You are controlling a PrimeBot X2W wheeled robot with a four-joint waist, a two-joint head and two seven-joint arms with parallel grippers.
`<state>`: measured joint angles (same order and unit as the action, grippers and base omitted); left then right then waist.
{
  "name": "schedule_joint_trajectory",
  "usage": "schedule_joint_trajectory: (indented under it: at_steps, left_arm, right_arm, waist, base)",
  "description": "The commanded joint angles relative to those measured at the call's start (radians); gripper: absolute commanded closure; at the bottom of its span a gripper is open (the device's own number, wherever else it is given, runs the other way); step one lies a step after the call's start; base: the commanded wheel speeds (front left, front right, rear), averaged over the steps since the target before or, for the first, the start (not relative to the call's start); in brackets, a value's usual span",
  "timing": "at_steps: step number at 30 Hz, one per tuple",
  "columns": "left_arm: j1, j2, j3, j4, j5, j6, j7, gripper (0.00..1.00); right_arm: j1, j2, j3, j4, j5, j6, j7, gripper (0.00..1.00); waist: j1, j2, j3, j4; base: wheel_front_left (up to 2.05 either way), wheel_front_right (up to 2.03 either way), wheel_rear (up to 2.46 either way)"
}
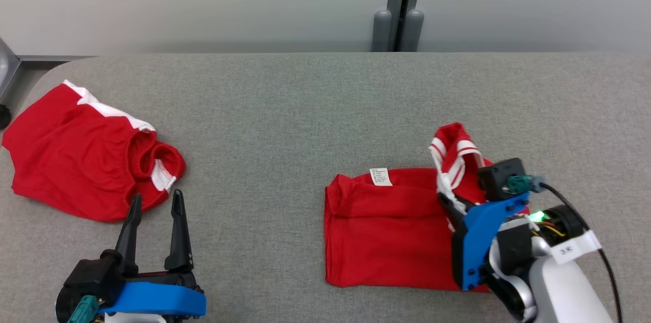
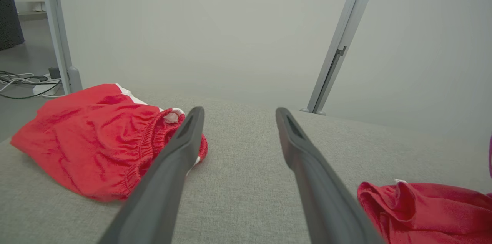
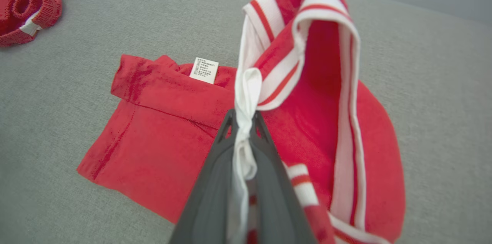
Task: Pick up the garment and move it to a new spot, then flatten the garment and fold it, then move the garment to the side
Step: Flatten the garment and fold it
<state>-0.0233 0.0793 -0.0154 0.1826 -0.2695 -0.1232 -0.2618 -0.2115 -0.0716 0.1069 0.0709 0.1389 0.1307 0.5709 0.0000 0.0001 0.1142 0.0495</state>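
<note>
A red garment [image 1: 386, 231] with a white care label and white-striped trim lies partly folded on the grey table, right of centre. My right gripper [image 1: 447, 200] is shut on its white-striped edge, which is lifted and curls up above the rest. In the right wrist view the white trim [image 3: 246, 94] is pinched between the dark fingers [image 3: 226, 151], and the garment [image 3: 153, 132] spreads out below. My left gripper [image 1: 155, 203] stands open over bare table at the lower left, nothing between its fingers [image 2: 173, 159]; the garment's corner [image 2: 423, 209] shows at that view's lower right.
A second red garment [image 1: 76, 155] with white trim lies crumpled at the table's left edge, just beyond my left fingertips, and shows in the left wrist view [image 2: 88, 136]. A grey wall with a vertical post [image 1: 402, 2] runs behind the table. Cables lie on the floor [image 2: 23, 82].
</note>
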Motion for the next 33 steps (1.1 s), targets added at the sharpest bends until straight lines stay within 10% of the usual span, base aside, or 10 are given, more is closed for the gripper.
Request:
schedule_joint_trajectory:
  at_steps: [1,19,20,21,33]
  left_arm:
    - [-0.006,0.004,-0.003,0.000,0.006,-0.002,-0.004,0.00]
    - [-0.021,0.007,-0.043,0.026,-0.007,-0.007,-0.004,0.00]
    - [-0.023,0.007,-0.044,0.028,-0.008,-0.007,-0.004,0.00]
    - [-0.024,0.008,-0.044,0.028,-0.009,-0.008,-0.004,0.00]
    - [-0.005,0.014,-0.023,0.021,-0.018,-0.009,-0.004,0.00]
  right_arm:
    - [-0.036,0.006,0.039,0.038,0.006,0.000,-0.007,1.00]
    - [-0.248,0.021,0.304,0.431,0.224,0.000,-0.120,1.00]
    - [-0.251,0.021,0.311,0.444,0.239,0.000,-0.125,0.16]
    - [-0.254,0.021,0.317,0.451,0.253,0.000,-0.132,0.00]
    - [-0.251,0.020,0.244,0.227,0.438,0.000,-0.351,0.00]
  waist:
    - [0.0000,-0.0001,0.003,0.008]
    - [0.0000,-0.0001,0.001,0.082]
    - [0.0000,-0.0001,0.001,0.083]
    - [0.0000,-0.0001,0.000,0.084]
    - [0.0000,-0.0001,-0.014,0.055]
  base:
    - [0.00,0.00,0.00]
    - [0.00,0.00,0.00]
    - [0.00,0.00,0.00]
    - [0.00,0.00,0.00]
    - [0.00,0.00,0.00]
